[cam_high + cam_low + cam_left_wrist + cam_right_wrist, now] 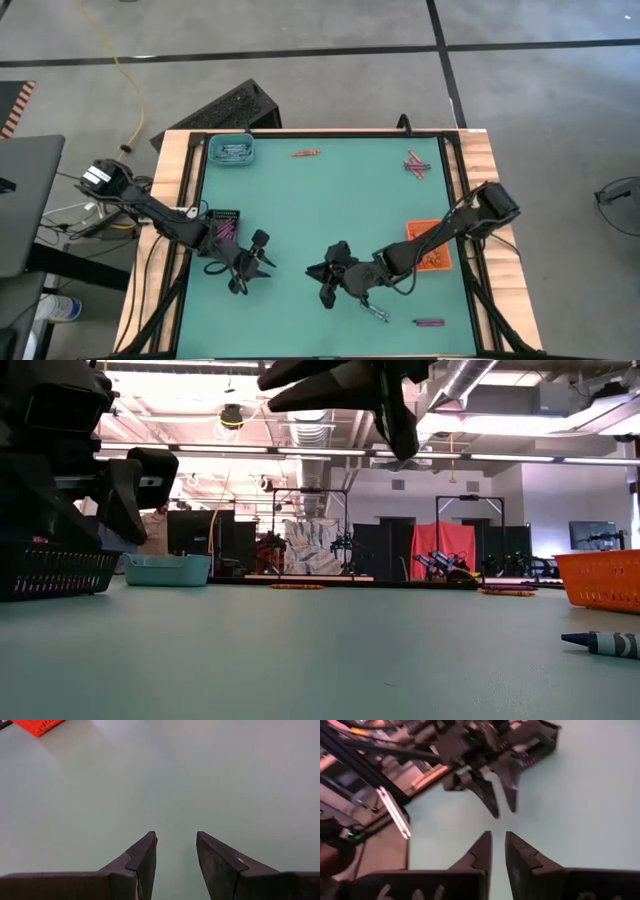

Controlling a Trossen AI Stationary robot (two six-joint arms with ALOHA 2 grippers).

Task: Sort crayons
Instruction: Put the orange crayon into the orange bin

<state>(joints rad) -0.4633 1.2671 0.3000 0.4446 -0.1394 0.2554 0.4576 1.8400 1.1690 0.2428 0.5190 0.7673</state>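
Crayons, near edge: blue-grey crayon point(375, 313) and purple crayon point(428, 322), light, stiff, prone to roll; pinch mid-length.
Left gripper point(176, 851): fingers apart, empty, above bare table point(330, 200).
Right gripper point(498, 851): narrow gap, nothing held.
Crayons, far edge: orange-red crayon point(306, 153); mixed cluster point(417, 164) near far right corner.

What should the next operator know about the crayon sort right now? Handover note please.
Left gripper: open, empty, above the mat beside the black tray.
Right gripper: narrow gap between its fingers, nothing held, mid-table near the front.
Done: purple crayons lie in the black tray, orange ones in the orange tray, pale ones in the teal tray.
Left loose on the mat: an orange-red crayon at the far edge, a mixed cluster at the far right, a pale crayon and a purple crayon at the front right.
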